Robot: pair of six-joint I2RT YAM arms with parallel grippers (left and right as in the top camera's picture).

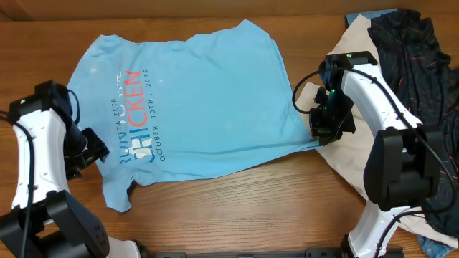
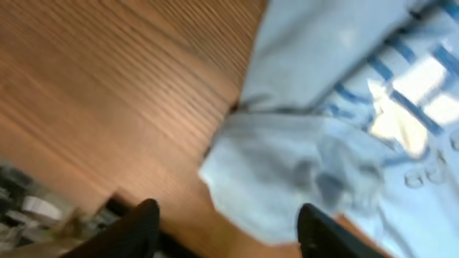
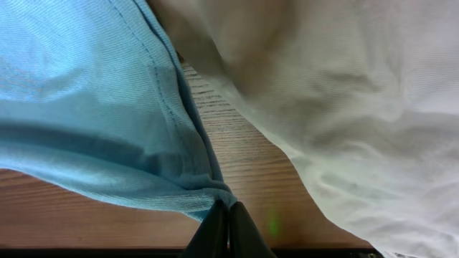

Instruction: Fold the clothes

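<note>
right claw [image 3: 228,221] clamped tight on my blue T-shirt [image 1: 208,93] at its hem corner | left claw [image 2: 228,228] gaped, held nothing, T-shirt's sleeve [image 2: 287,172] just ahead

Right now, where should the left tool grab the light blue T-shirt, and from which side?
I'd grip the bunched near sleeve, coming low from the robot's left: it sticks out past the body, loose on the wood, just ahead of the open left tool. The right tool pinches the near hem corner.

On the table [image 1: 251,208], the T-shirt [image 1: 208,93] lies spread across the middle; other garments [image 1: 412,57] pile along the right edge.
</note>
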